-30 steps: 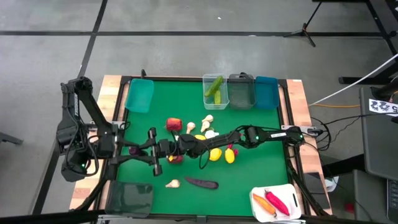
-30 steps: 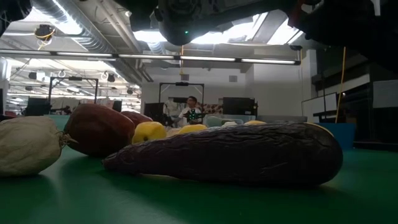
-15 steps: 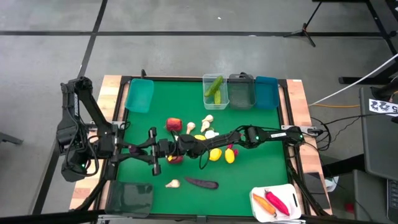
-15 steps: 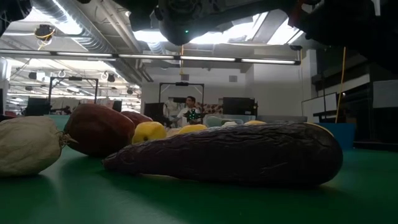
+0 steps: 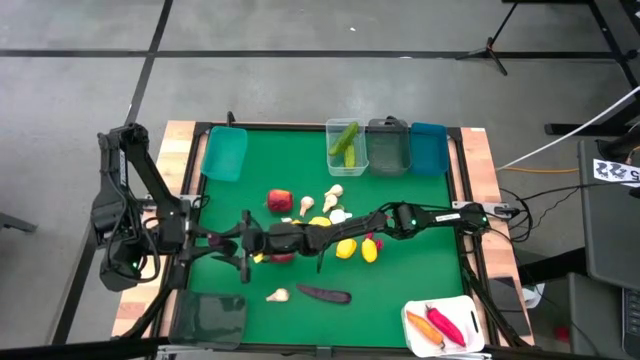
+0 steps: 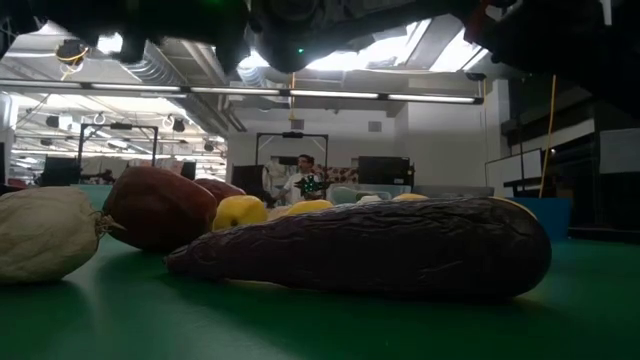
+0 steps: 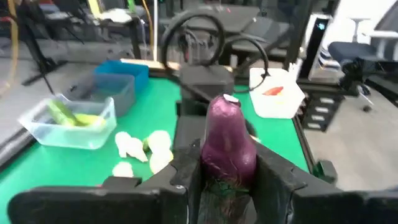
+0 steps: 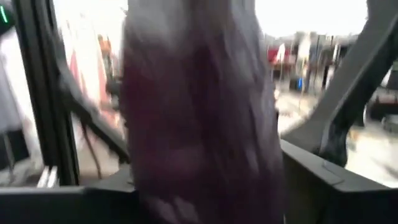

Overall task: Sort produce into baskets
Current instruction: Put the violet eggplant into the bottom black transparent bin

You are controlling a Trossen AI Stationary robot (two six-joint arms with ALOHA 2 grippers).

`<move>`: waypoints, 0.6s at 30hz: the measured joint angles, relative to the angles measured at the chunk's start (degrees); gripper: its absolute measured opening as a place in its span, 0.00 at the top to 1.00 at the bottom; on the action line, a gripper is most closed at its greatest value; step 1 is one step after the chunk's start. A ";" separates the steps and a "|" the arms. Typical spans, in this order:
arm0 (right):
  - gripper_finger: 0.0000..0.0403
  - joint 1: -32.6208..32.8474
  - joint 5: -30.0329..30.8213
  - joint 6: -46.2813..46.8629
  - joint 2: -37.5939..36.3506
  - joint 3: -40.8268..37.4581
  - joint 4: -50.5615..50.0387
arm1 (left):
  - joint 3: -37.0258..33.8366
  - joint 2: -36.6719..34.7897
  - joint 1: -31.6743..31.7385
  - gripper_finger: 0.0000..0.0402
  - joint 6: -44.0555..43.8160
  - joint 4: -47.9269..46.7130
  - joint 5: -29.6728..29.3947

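Note:
A dark purple eggplant (image 7: 227, 144) is held clear of the table, with my left gripper (image 7: 225, 180) shut on it, left of the table's middle (image 5: 258, 241). My right gripper (image 5: 285, 238) reaches in from the right. It is open, its fingers (image 8: 323, 168) standing on either side of the same eggplant (image 8: 199, 124); whether they touch it cannot be told. A second eggplant (image 5: 325, 294) and a garlic bulb (image 5: 278, 295) lie on the green mat near the front. Apples (image 5: 281, 200), lemons (image 5: 345, 247) and more garlic (image 5: 334, 193) lie mid-table. My left gripper pinches the eggplant's stem end (image 7: 224, 184) between its two fingers (image 7: 186, 174). The fingers come roughly level from the table's left side and lie along the eggplant. The eggplant sticks out past the fingertips, rounded end (image 7: 225, 106) toward the right arm, clear of the mat.
Along the far edge stand a teal basket (image 5: 224, 153), a clear one (image 5: 347, 160) with cucumbers, a dark grey one (image 5: 388, 147) and another teal one (image 5: 428, 148). A dark grey basket (image 5: 210, 315) sits front left. A white basket (image 5: 470, 335) with carrot and peppers sits front right.
My right hand has tipped and sunk a little toward the mat beside the left gripper; dark parts of the arms now show at the top left of the low view. The left gripper has kept still with the eggplant.

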 joint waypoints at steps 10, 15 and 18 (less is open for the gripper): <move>0.29 0.00 -3.43 -10.81 -5.27 0.00 -43.12 | 0.00 -0.48 0.22 0.74 -7.90 -0.10 15.10; 0.30 -0.67 -3.41 -15.62 -9.10 -0.09 -63.74 | 0.00 -0.07 1.37 0.74 -13.29 -0.07 22.61; 0.30 -1.63 -3.42 -16.48 -12.37 0.00 -72.93 | 0.00 1.30 3.05 0.74 -16.47 1.32 27.36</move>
